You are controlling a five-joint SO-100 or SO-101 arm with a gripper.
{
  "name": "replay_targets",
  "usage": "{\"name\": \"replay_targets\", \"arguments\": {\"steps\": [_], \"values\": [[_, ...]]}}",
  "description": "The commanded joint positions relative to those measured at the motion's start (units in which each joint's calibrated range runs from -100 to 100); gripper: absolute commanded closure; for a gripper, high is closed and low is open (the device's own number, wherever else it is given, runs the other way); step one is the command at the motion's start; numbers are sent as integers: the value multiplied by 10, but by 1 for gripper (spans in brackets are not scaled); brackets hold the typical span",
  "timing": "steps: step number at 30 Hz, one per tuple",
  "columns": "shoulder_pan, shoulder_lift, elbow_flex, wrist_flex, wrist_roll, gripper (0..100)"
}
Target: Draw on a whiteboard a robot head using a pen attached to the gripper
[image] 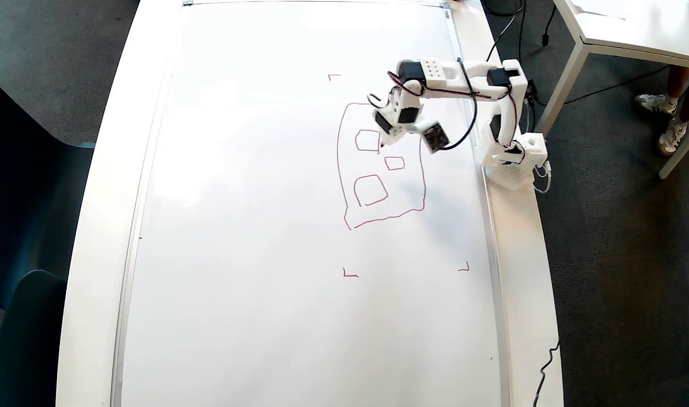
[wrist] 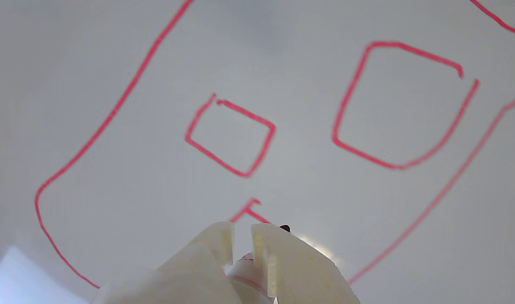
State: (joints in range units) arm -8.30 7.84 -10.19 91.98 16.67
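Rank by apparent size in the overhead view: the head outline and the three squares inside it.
1. Robot head outline, clearly largest.
2. Lower square.
3. Upper square, close to the lower one, right beside the fingers.
4. Middle square, smallest.

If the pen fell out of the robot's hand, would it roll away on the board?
Probably. The pen looks slim and round-barrelled, and the whiteboard is glossy and lies flat, so little would stop it. It likely feels light and stiff: the small gripper holds it steady between two plastic fingers while drawing the robot head.
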Motion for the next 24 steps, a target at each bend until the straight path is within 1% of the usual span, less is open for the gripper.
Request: {"name": "replay_targets", "arguments": {"steps": [1,4,9,14,22,24], "values": [[18,39,-96,4,-21,99],[20,80,-154,4,-26,99],[16,184,-287,4,-58,99],[14,261,-375,4,-82,99],[14,325,-444,4,-86,99],[15,336,-456,3,-99,99]]}}
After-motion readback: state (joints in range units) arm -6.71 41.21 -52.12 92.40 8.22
